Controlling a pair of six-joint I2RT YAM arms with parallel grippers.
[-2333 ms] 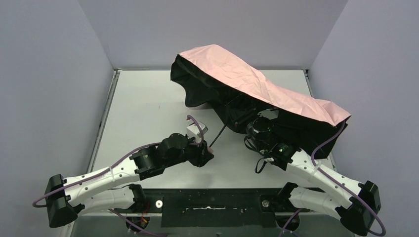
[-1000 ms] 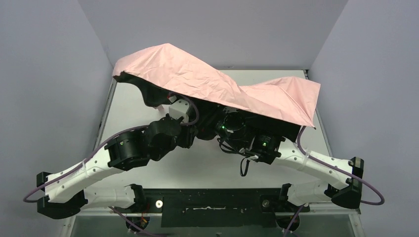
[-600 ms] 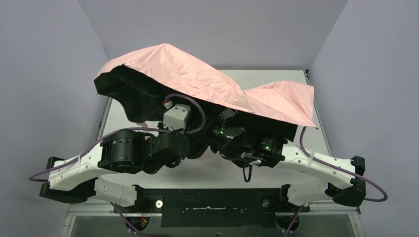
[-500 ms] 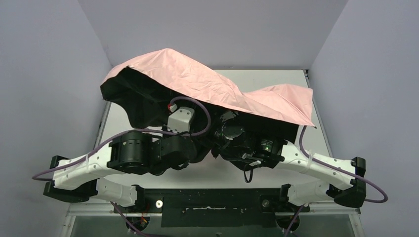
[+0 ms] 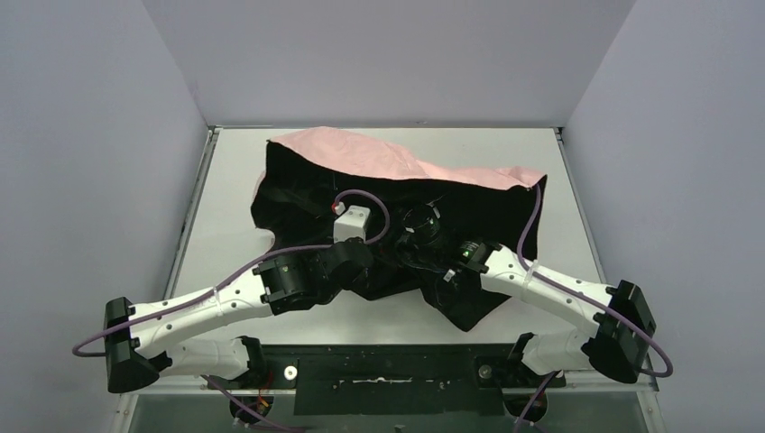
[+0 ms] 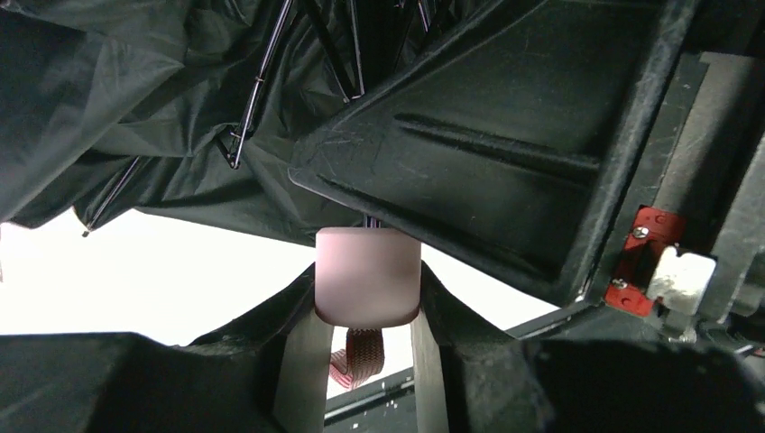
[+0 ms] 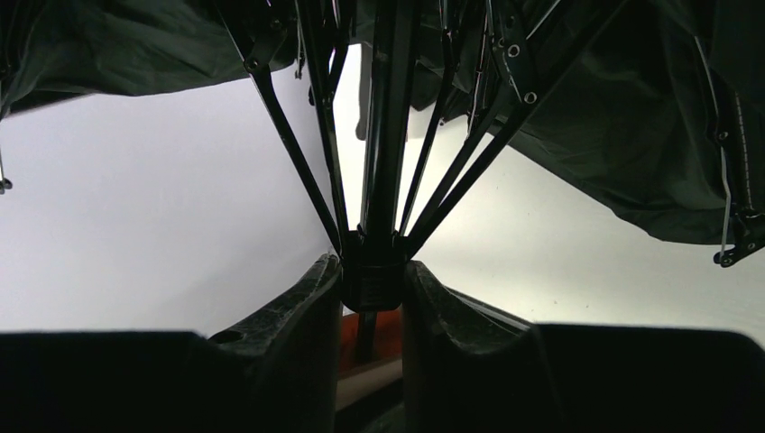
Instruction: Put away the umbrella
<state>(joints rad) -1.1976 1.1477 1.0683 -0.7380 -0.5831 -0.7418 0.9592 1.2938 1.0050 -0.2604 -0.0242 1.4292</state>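
The umbrella (image 5: pixel 361 153) was half collapsed in the middle of the overhead frame, held above the white surface (image 5: pixel 235 180). Its pale pink fabric showed along the upper edge, and its black underside spilled toward the lower centre, beneath both wrists.

In the left wrist view, the left tool (image 6: pixel 367 307) was clamped on the small pink handle (image 6: pixel 367 271) at the centre of the frame, one finger on each side of it. The pink strap (image 6: pixel 354 359) dangled between the fingers just below.

In the right wrist view, the right tool (image 7: pixel 372 281) was closed on the black hub (image 7: pixel 372 269) at the lower centre of the frame. From it the thin black ribs (image 7: pixel 290 149) fanned upward around the shaft (image 7: pixel 388 108). Dark fabric hung across the upper left and the right of that frame.
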